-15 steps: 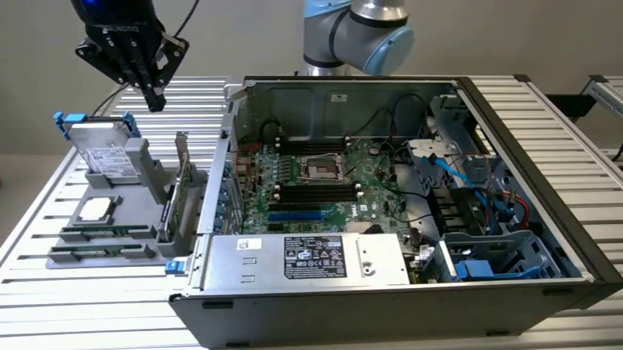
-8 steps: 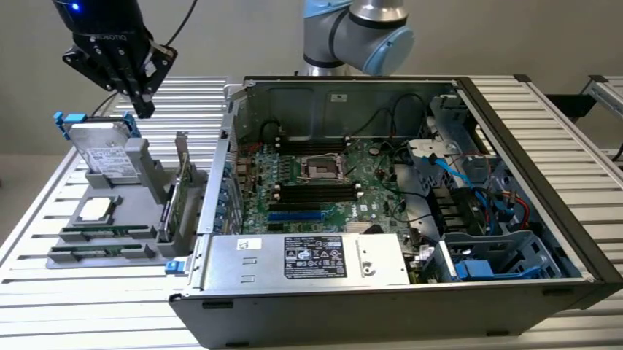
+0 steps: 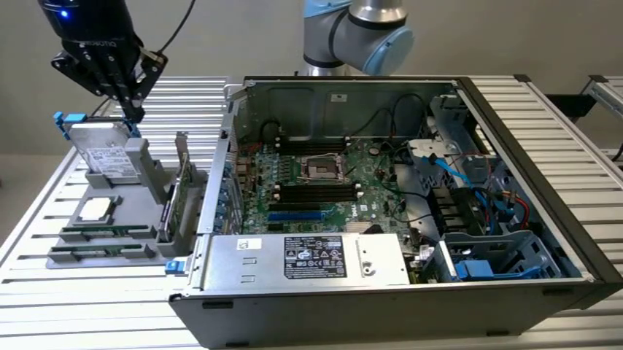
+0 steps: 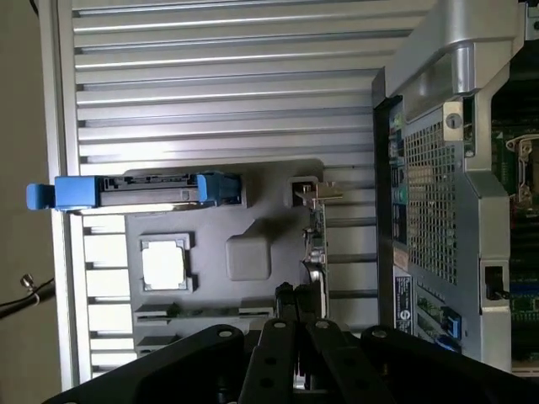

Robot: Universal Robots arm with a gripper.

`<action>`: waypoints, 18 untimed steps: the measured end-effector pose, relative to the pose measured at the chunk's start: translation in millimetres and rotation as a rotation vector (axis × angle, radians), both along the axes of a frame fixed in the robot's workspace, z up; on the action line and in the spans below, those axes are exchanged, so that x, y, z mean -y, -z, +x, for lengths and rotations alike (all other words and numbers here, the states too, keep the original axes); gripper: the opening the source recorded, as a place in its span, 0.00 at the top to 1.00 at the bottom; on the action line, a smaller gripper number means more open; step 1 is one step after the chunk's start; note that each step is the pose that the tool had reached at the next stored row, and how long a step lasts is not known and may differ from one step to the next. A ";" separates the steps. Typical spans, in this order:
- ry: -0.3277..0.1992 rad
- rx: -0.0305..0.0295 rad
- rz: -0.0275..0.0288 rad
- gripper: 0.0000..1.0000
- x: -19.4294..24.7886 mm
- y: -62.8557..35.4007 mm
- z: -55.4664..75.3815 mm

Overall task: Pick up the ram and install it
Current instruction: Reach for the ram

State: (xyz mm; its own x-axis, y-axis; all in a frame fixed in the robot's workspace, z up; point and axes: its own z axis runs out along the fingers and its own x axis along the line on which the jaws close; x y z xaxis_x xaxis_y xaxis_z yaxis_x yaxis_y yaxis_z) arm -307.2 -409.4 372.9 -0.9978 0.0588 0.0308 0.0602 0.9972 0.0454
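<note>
Exterior view, item one: the claw (image 3: 131,111)?
— Fingers pinched together, empty, above the tray (image 3: 146,204).
— Item two: the ram (image 3: 98,234)?
— On its long edge in that tray, well below the claw; you'd best spread the fingers and grip its faces squarely.

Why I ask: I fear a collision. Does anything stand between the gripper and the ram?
Nothing covers the ram, standing at the tray's near end. The gripper hangs over the hard drive at the far end; that drive and the processor lie between along the tray.
</note>
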 end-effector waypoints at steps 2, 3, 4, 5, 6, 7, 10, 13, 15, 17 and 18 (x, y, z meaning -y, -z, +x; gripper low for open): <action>-0.002 0.0000 0.0001 0.90 1.5 1.6 -3.7; -0.003 -0.0001 0.0000 0.90 2.2 2.3 -5.6; -0.003 -0.0001 0.0000 0.90 3.0 3.0 -7.5; -0.004 0.0000 0.0000 0.90 3.8 3.6 -9.5; -0.005 0.0000 0.0001 0.90 4.8 4.2 -11.7; -0.005 0.0000 0.0000 0.90 5.7 4.8 -13.5; -0.008 0.0000 0.0000 0.90 8.8 6.4 -18.9; -0.010 0.0000 0.0000 0.90 12.3 7.8 -23.9; -0.011 -0.0002 0.0001 0.90 15.1 8.9 -26.9; -0.013 -0.0009 0.0000 0.90 18.5 9.9 -29.3; -0.013 -0.0016 0.0001 0.90 20.3 10.4 -30.2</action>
